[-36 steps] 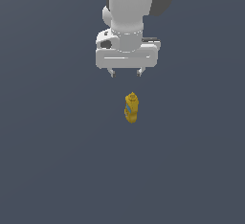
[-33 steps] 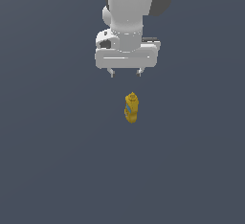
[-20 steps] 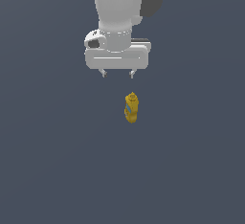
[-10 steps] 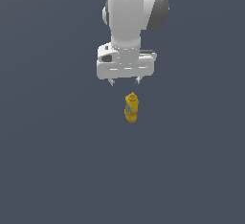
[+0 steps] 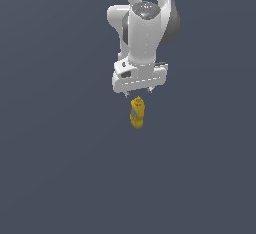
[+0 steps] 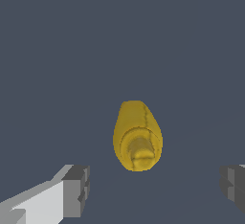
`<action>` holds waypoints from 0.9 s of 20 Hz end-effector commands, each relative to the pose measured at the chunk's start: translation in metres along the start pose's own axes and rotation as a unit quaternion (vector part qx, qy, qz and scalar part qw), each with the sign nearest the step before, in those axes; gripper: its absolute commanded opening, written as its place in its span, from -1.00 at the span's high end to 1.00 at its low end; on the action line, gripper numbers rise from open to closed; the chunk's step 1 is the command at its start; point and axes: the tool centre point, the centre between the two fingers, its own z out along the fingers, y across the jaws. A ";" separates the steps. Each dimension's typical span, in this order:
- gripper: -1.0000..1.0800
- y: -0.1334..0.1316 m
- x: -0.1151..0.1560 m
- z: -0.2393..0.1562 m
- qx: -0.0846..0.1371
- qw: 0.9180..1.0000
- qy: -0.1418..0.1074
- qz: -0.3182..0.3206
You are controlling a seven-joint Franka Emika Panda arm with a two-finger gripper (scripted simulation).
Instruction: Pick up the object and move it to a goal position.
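The object (image 5: pixel 137 112) is a small yellow squeeze bottle with a blue label patch, standing on the dark grey floor at the middle of the exterior view. My gripper (image 5: pixel 138 91) hangs just above and behind its cap, fingers pointing down, open and empty. In the wrist view the object (image 6: pixel 137 136) shows from above, nozzle cap toward the camera. It lies between and ahead of the two grey fingertips (image 6: pixel 76 190), clear of both.
The white arm (image 5: pixel 145 33) rises toward the upper edge of the exterior view. Plain dark grey floor (image 5: pixel 60 168) surrounds the bottle on every side, with nothing else standing on it.
The gripper has shifted slightly to the exterior view's right above the bottle and come down closer to its cap, with the wrist turned. The bottle has stayed put.
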 end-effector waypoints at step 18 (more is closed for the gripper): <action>-0.92 -0.002 -0.001 0.050 0.000 1.000 0.000 -0.005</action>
